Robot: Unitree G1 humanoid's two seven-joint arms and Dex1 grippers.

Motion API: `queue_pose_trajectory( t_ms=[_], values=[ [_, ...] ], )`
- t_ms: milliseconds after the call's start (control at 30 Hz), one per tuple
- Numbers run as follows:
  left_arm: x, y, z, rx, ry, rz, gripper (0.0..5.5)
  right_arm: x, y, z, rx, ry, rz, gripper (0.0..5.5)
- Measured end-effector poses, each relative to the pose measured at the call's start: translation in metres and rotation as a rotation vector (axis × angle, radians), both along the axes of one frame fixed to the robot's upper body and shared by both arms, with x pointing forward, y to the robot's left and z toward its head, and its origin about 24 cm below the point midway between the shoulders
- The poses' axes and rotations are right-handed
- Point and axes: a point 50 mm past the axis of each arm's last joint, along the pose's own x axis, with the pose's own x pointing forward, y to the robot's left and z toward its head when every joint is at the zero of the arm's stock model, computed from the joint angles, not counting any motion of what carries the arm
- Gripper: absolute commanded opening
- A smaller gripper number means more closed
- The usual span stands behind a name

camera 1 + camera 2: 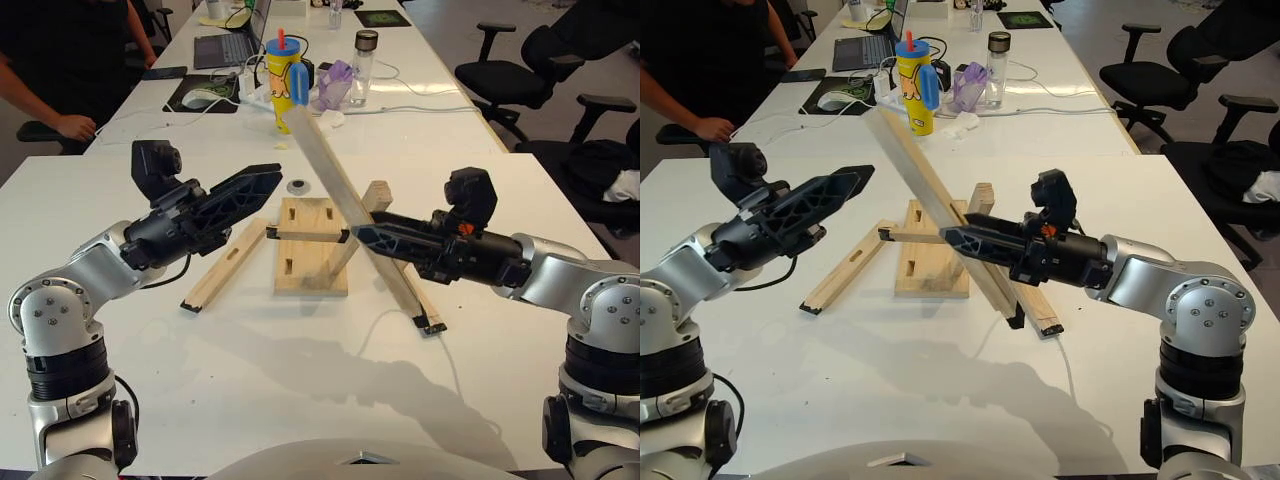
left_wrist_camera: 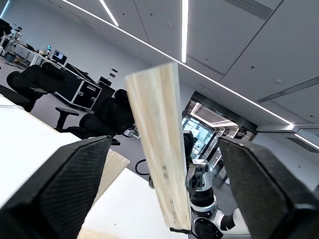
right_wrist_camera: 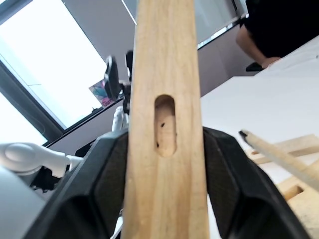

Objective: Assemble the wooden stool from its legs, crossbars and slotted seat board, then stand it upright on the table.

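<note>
Tilted leg point(image 1: 326, 172) slants over seat board point(image 1: 318, 272), open table point(image 1: 300, 385) nearside

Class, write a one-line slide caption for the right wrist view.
Right tool grips a slotted wooden leg, with a thin crossbar nearby.

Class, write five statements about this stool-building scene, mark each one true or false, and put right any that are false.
1. The right pincer is shut on a wooden leg that slants upward. True.
2. The left pincer grips the seat board. False: it is open, holds nothing, and hangs above the table.
3. The slotted seat board lies flat on the table. True.
4. The stool stands upright, fully assembled. False: the board and legs are separate pieces.
5. A second leg lies flat on the table, on the left pincer's side of the seat board. True.
</note>
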Motion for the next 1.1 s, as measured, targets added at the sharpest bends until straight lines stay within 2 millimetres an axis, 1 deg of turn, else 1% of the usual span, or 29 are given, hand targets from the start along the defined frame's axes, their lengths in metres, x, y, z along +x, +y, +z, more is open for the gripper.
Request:
queue_pose_trajectory(
  t_ms=[167, 300, 333, 400, 433, 567, 733, 1100],
  values=[
    [-0.001, -0.007, 0.004, -0.02, 0.005, -0.063, 3.97, -0.004, 0.001, -0.007, -0.002, 0.029, 0.049, 2.05],
    [-0.001, -0.014, 0.004, -0.017, 0.012, -0.102, 3.97, -0.008, 0.002, -0.007, -0.015, 0.023, 0.083, 2.05],
    [-0.002, -0.014, 0.004, -0.02, 0.012, -0.11, 3.8, -0.009, 0.002, -0.007, -0.019, 0.023, 0.093, 2.05],
    [-0.002, -0.016, 0.004, -0.02, 0.018, -0.122, 3.7, -0.011, 0.003, -0.008, -0.025, 0.022, 0.112, 2.05],
    [-0.002, -0.018, 0.003, -0.016, 0.024, -0.13, 3.46, -0.011, 0.004, -0.008, -0.023, 0.023, 0.119, 2.05],
    [-0.002, -0.021, 0.001, -0.009, 0.033, -0.139, 2.98, -0.013, 0.003, -0.007, -0.022, 0.026, 0.141, 2.05],
    [-0.004, -0.024, 0.0, 0.002, 0.036, -0.158, 2.11, -0.014, 0.004, -0.007, -0.027, 0.03, 0.153, 2.05],
    [-0.007, -0.024, -0.003, 0.072, 0.023, -0.164, 2.06, -0.014, 0.004, -0.011, -0.061, 0.039, 0.174, 2.05]
  ],
)
